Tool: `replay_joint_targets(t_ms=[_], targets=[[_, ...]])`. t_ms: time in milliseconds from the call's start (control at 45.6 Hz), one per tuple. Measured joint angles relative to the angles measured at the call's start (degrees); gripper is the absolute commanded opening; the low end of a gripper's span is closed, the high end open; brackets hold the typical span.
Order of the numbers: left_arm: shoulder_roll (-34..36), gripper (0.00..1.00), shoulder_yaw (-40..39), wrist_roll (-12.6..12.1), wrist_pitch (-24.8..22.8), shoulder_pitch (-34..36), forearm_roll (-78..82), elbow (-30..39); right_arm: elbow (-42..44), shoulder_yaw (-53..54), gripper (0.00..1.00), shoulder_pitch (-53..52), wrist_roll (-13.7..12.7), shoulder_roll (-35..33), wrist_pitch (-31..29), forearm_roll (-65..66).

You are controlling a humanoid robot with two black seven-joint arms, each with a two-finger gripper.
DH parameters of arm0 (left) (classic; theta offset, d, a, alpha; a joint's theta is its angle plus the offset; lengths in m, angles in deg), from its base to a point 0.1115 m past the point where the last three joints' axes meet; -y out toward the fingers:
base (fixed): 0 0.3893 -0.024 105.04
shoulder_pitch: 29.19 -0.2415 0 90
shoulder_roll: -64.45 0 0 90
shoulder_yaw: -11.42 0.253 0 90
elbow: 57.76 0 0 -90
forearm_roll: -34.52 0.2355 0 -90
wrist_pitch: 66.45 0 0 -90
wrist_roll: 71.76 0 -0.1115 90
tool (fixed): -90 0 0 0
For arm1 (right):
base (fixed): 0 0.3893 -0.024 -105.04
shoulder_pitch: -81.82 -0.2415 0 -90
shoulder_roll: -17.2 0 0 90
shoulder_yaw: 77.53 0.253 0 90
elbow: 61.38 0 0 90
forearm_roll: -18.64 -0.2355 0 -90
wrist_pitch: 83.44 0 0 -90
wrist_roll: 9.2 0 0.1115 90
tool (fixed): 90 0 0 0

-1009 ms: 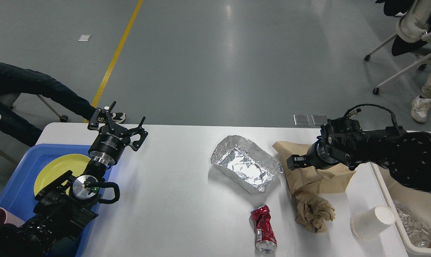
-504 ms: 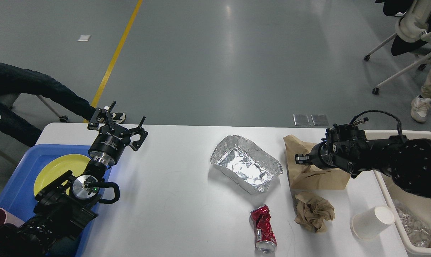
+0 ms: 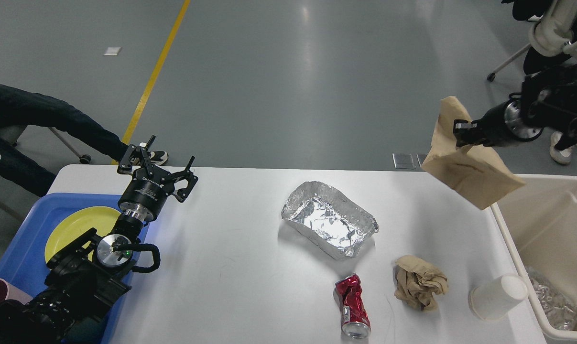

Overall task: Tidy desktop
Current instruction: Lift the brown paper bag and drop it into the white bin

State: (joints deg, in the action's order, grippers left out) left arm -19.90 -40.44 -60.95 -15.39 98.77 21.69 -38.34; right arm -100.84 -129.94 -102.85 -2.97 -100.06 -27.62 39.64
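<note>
The right end effector (image 3: 460, 134), at 2 o'clock, is clamped on a brown paper bag (image 3: 467, 167) hanging clear of the white counter (image 3: 231, 267), just beside the beige bin (image 3: 546, 224). Step in hand: carrying waste to the bin. Next, judged: swing the bag over the bin's opening, then release. The left end effector (image 3: 158, 162), at 9 o'clock, hangs with fingers apart, empty, beside the blue tray (image 3: 25, 243). The foil tray (image 3: 329, 224), crushed can (image 3: 353, 306), crumpled paper (image 3: 419, 282) and paper cup (image 3: 498, 296) lie on the counter.

Left gripper (image 3: 160, 165) hovers with fingers spread; right gripper (image 3: 460, 131) is raised high, fingers pinched together.
</note>
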Motion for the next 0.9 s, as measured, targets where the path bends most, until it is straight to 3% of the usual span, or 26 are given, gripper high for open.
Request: replay_joint_targets(t_ms=[219, 395, 592, 855, 899], targets=[[0.02, 0.96, 0.00, 0.00, 0.00, 0.00, 0.00, 0.00, -0.10, 5.44, 0.00, -11.64, 0.00, -7.64, -17.18, 0.01], [0.01, 0.96, 0.00, 0.00, 0.00, 0.00, 0.00, 0.00, -0.24, 7.58, 0.00, -16.04, -0.10, -11.44, -20.72, 0.00], [0.00, 0.96, 0.00, 0.00, 0.00, 0.00, 0.00, 0.00, 3.11, 6.86, 0.00, -13.68, -0.56, -14.28, -18.47, 0.73], [-0.05, 0.96, 0.00, 0.00, 0.00, 0.03, 0.00, 0.00, 15.64, 7.27, 0.00, 9.29, -0.55, -15.40, -4.12, 0.57], [-0.02, 0.96, 0.00, 0.00, 0.00, 0.03, 0.00, 0.01, 17.44, 7.62, 0.22, 12.93, -0.54, -15.39, -2.25, 0.26]])
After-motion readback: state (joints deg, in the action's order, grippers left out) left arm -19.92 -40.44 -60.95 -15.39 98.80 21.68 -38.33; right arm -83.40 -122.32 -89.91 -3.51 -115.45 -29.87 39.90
